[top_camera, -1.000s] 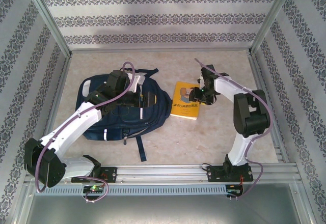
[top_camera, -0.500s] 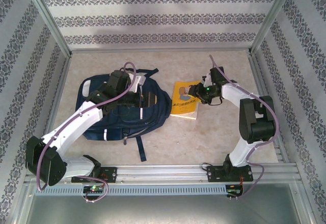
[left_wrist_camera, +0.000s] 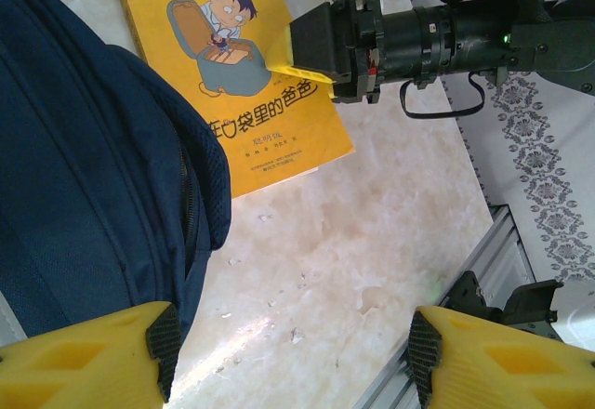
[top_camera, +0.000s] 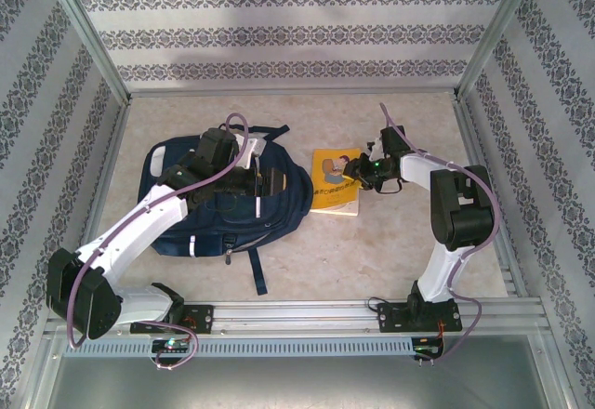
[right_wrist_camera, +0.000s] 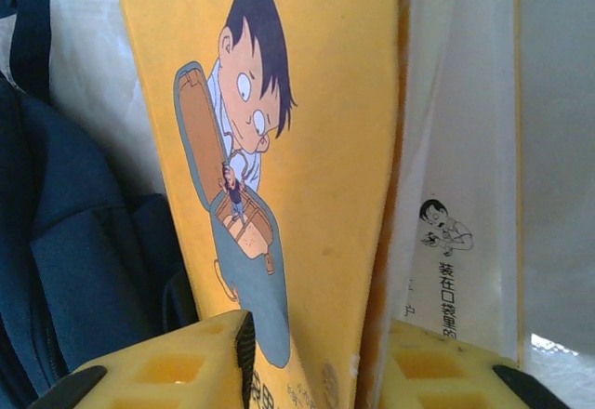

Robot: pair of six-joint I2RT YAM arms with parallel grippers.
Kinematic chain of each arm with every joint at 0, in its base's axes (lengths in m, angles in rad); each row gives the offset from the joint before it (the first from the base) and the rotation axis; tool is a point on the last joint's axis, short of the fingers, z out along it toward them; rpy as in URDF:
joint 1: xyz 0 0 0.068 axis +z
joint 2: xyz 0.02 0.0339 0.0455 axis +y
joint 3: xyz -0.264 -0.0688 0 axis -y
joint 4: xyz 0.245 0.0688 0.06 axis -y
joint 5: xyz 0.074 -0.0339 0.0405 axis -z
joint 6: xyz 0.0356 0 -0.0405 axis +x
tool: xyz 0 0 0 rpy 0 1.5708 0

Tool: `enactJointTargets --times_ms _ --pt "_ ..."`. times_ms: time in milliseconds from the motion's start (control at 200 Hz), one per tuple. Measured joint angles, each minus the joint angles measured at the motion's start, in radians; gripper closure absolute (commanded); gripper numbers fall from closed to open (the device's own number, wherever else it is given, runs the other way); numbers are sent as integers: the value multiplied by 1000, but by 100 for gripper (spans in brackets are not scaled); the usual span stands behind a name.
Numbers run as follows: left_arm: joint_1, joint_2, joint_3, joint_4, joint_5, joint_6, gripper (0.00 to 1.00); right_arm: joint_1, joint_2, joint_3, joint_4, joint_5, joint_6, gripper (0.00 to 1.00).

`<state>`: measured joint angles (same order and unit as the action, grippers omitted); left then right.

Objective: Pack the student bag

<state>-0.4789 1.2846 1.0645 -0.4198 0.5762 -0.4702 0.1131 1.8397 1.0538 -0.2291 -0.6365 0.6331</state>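
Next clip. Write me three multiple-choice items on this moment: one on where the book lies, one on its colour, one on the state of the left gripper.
1. Where is the book relative to the bag?
A) inside it
B) on the table, to its right
C) on top of it

2. What colour is the book's cover?
A) red
B) yellow
C) green

3. The left gripper is:
A) open
B) shut on a strap
C) shut on the book

Answers:
1 B: the top view shows the book on the table beside the bag.
2 B: the cover is yellow in every view.
3 A: its fingers stand wide apart and hold nothing.
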Motion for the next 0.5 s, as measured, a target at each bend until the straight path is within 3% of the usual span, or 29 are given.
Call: enactJointTargets --times_ms 130,295,500 --pt "0 11 0 0 0 0 33 0 1 -12 14 0 2 84" --pt "0 19 0 0 -4 0 33 0 -18 -33 23 6 -3 91" --pt "-18 48 2 -6 -10 -2 32 -7 -146 -128 -21 36 -19 94"
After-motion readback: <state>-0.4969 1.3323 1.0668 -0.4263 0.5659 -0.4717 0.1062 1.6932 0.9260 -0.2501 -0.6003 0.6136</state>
